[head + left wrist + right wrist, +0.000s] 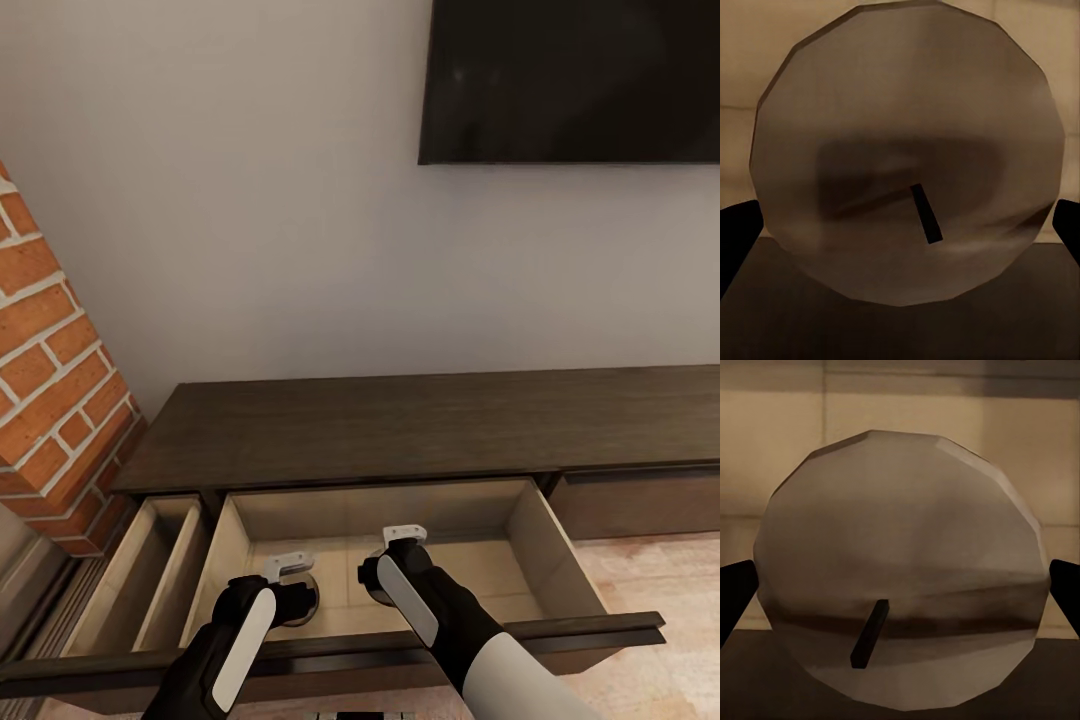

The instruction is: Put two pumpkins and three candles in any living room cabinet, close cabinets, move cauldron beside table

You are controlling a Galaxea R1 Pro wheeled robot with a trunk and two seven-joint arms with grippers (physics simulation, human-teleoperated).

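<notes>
The cabinet (pixel 400 430) is a long low dark-brown unit with its wide drawer (pixel 560 632) pulled out, showing pale wood inside. Both arms reach down into that drawer. My left gripper (pixel 296 596) is shut on a grey-brown candle (pixel 308 604). In the left wrist view this candle (pixel 907 112) sits wick up between the dark fingertips (pixel 735 240). My right gripper (pixel 378 582) is shut on a second candle (pixel 372 594). That candle (pixel 900 532) spans the gap between the right gripper's fingertips (pixel 735 592). Both candles are low over the drawer floor. Pumpkins and cauldron are out of view.
A narrower drawer (pixel 150 570) left of the wide one also stands open. The drawer front (pixel 640 500) to the right is closed. A brick column (pixel 50 380) rises at the left, and a dark TV (pixel 570 80) hangs on the wall above.
</notes>
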